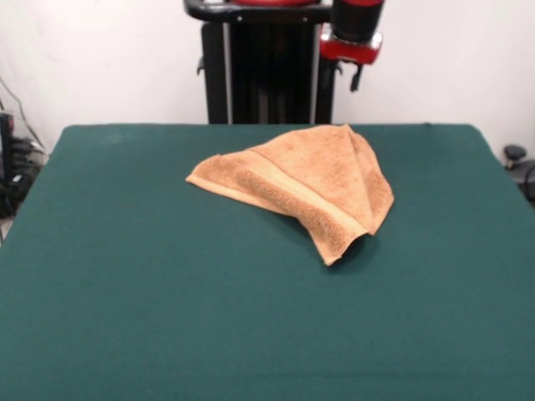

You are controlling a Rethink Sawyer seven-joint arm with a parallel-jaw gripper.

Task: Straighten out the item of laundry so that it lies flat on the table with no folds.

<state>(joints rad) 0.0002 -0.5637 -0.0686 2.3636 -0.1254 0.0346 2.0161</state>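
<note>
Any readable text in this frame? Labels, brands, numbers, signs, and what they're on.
None readable.
Towel: plain orange-tan terry with a woven band, no tag or print showing.
Table: plain dark green cover, no markings.
Robot arm: red and black housing at the top edge, no lettering visible on the part in view.

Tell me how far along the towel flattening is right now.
Nothing looks done yet. The towel lies crumpled in a folded, roughly triangular heap on the table, its banded hem doubled over along the front. Nothing is in hand: the arm hangs drawn back above the far edge, clear of the cloth. All the unfolding and spreading remains.
</note>
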